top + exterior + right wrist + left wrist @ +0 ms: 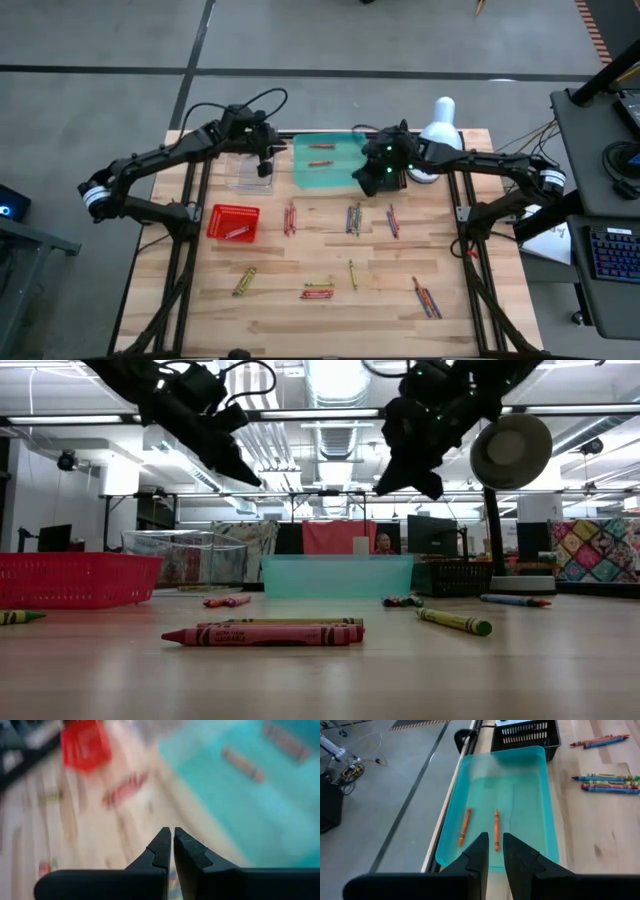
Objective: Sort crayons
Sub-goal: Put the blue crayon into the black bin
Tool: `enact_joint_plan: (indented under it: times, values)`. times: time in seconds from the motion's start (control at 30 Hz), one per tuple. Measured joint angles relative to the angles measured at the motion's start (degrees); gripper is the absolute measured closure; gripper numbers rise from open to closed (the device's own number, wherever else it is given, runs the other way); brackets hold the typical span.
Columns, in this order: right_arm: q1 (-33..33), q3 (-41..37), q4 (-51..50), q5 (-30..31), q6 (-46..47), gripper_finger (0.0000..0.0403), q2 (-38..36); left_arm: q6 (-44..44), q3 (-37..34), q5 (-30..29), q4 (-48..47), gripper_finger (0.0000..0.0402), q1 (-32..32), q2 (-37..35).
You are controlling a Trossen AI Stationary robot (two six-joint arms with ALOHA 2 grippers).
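We see the tabletop (200, 300) with bare wood along its near edge and in the near left corner. The teal tray (330, 175) sits at the far edge, holding two orange crayons (320, 147); a clear tray (245, 178) lies beside it, and the red mesh basket (233, 222) near the left edge holds a crayon. Loose crayons (318, 290) lie scattered mid-table. The left gripper (268, 168) hovers by the clear tray, fingers slightly parted, holding nothing. The right gripper (372, 182) hangs at the teal tray's right edge — clenched, empty. Only the low view shows both well above the wood.
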Motion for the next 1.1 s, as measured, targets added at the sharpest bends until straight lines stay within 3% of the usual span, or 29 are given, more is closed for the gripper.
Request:
enact_joint_plan:
  times: [0.3,0.53,0.73,1.1]
  values:
    - [4.3,9.0,-23.3,0.1,5.5,0.039,7.9,-4.4,0.0,0.0,0.9,0.0362,0.0,1.1]
    - [8.4,10.0,-39.8,0.0,11.5,0.039,13.1,-9.0,0.0,0.0,0.8,0.0362,0.0,1.1]
    - [16.0,9.6,-56.3,-1.4,21.0,0.039,14.8,-10.5,0.0,0.0,1.1,0.0362,0.0,1.1]
    - [36.0,3.7,-56.6,-18.0,35.2,0.039,13.2,-11.2,0.0,0.1,3.0,0.0362,-0.1,1.0]
